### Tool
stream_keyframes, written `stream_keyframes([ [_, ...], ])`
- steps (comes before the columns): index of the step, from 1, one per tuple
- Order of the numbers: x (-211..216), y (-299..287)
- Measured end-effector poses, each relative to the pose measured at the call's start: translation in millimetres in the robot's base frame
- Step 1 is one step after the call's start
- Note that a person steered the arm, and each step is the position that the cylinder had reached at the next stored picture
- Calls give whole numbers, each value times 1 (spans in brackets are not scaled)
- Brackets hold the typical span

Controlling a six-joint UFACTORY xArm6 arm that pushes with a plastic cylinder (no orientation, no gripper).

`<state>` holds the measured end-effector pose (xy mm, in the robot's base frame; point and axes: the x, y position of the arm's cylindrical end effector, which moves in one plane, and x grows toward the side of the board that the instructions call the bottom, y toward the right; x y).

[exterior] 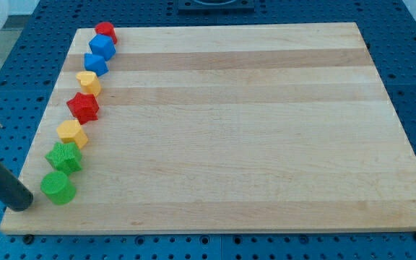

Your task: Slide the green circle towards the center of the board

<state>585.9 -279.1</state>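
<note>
The green circle (58,187) lies near the board's bottom left corner, the lowest block in a column along the left edge. My tip (23,203) rests just to the view's left of it and slightly below, a small gap apart. The dark rod slants up and off the view's left edge. Above the circle sits a green star-like block (64,156).
The column goes on up the left edge: a yellow block (71,133), a red star (84,107), a yellow heart-like block (89,81), two blue blocks (96,63) (102,47) and a red circle (106,31). The wooden board (237,130) lies on a blue perforated table.
</note>
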Motion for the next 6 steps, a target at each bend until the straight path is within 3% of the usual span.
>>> stream_keyframes([
  [6,-29,85],
])
